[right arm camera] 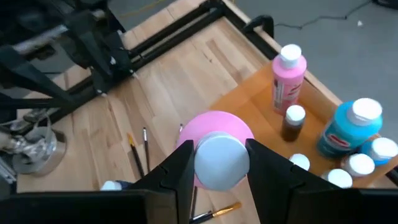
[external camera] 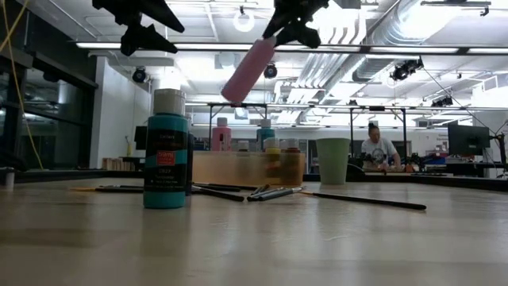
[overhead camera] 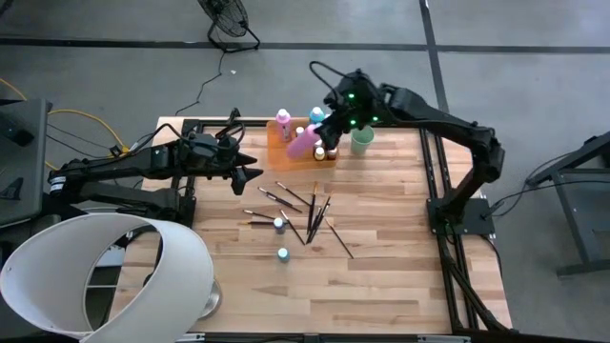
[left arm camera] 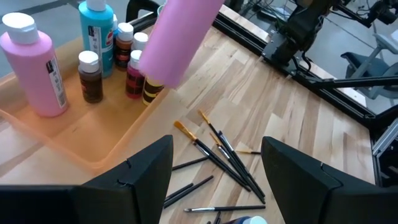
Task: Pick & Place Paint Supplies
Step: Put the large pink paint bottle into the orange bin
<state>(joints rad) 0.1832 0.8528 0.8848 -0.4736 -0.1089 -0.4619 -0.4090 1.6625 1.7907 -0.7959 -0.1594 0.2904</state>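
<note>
A large pink plastic paint bottle (right arm camera: 214, 140) with a white cap is clamped at its cap end between the fingers of the right gripper (right arm camera: 217, 163), and only the right wrist view shows this grip plainly, the cap being seen end-on between the 2 dark fingers. In the high view the same bottle (overhead camera: 304, 142) is seen tilted above the middle of the translucent orange rectangular tray (overhead camera: 277, 141), beside the light green cup (overhead camera: 361, 140). From the low view it is clear that the bottle (external camera: 248, 70) is held well above the table, slanted with its base downward. The left wrist view shows that inside the tray (left arm camera: 93, 143) stand a second pink bottle (left arm camera: 34, 71), a teal bottle (left arm camera: 97, 28) and several small brown bottles (left arm camera: 91, 78), while thin dark-handled paintbrushes (left arm camera: 221, 155) lie scattered on the wooden table (left arm camera: 292, 106) just beside it. A small teal bottle (external camera: 166, 151) is seen upright close to the low camera, and 2 such bottles (overhead camera: 279, 224) are seen among the brushes from above. The right arm is stretched from the table's right side toward the tray. The left gripper (overhead camera: 250, 168) is held out over the table near the brushes, its fingers spread apart with nothing between them.
</note>
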